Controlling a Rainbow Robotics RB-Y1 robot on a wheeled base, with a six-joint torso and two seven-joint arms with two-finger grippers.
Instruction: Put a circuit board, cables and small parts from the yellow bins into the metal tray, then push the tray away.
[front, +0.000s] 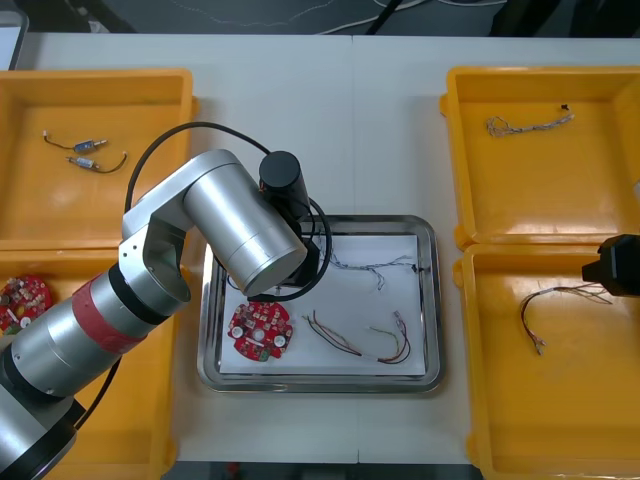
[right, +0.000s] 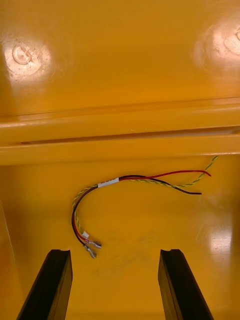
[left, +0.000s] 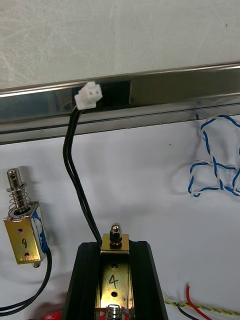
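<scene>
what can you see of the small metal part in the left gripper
The small metal part is a brass-coloured frame with small holes and a handwritten 4, a steel pin sticking out of its far end. The left gripper is shut on it, black fingers at either side, over the white inside of the metal tray. Its thin black twin lead curves off to a white connector at the tray's wall.
</scene>
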